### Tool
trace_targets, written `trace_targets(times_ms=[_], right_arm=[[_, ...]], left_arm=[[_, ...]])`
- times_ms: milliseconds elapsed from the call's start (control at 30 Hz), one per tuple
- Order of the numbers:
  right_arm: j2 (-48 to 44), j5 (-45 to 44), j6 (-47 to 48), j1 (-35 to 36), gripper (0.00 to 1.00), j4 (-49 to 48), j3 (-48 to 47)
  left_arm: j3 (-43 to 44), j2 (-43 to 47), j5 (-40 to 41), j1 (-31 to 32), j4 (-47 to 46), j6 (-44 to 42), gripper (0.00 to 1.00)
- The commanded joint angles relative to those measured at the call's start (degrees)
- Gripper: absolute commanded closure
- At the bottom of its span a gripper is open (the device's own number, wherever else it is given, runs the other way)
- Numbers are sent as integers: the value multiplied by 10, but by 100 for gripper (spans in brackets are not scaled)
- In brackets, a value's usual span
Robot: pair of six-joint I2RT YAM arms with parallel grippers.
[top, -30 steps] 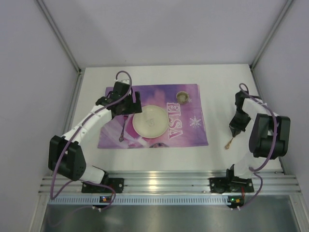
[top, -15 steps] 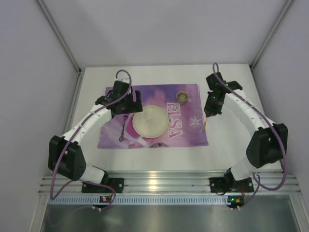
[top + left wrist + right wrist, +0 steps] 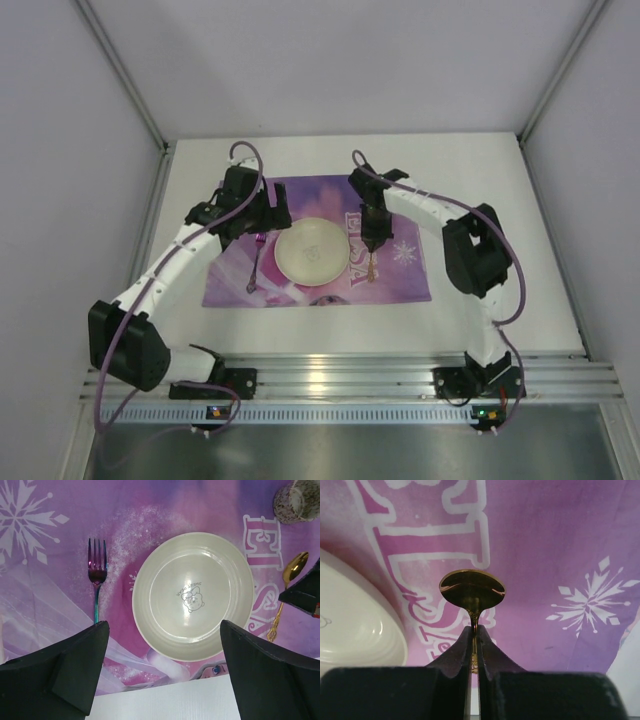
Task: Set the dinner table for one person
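Two grippers hover over the off-white dinner table (image 3: 480, 300) and its placemat (image 3: 405, 272). Leftmost lies the fork (image 3: 96, 575). The left gripper (image 3: 162, 630) gapes empty above the plate (image 3: 192, 596), and the right gripper (image 3: 474, 635) pinches the spoon (image 3: 472, 587) by its thin handle; the metal is likely light, stiff and slippery.

The cup (image 3: 295, 502) is cropped (top right corner).

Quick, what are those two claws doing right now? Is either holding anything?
Left gripper: open, holding nothing.
Right gripper: closed on the spoon.
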State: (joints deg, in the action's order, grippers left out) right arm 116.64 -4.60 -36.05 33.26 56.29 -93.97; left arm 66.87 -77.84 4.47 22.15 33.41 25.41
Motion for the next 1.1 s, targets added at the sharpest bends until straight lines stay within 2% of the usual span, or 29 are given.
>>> trace_targets(times_ms=[0,300,367,400,433,567,667,700,767,800,867,900,1067], right_arm=[[22,-10,-5,8,100,-17,-38],[66,-32,9,12,100,-21,-55],[71,-39,11,12,96,-22,-52],[71,-43,12,13,87,-22,-48],[70,-47,13,13,83,-23,-46],[63,-61,21,15,75,-28,-44],[51,-60,21,14,65,-26,-46],[45,-61,20,15,56,-25,-45],[18,-60,20,17,47,-20,-44],[7,-61,20,21,38,-16,-42],[-41,-67,19,26,31,-10,-35],[-61,-70,18,28,24,-8,-24],[-231,-99,25,55,7,-33,38]], left_arm=[[-2,30,12,-4,4,2,2],[-5,32,12,-4,5,-1,2],[0,30,12,-4,6,-2,2],[2,29,12,-4,5,-3,2],[5,26,12,-4,7,-4,2],[16,23,15,-4,17,-8,2],[18,24,18,-4,19,-7,2],[17,25,19,-4,19,-6,2],[17,27,22,-4,21,-4,2],[17,27,23,-4,22,-4,2],[15,30,26,-4,21,-3,2],[15,30,27,-4,20,-2,2],[-2,40,27,-4,9,4,2]])
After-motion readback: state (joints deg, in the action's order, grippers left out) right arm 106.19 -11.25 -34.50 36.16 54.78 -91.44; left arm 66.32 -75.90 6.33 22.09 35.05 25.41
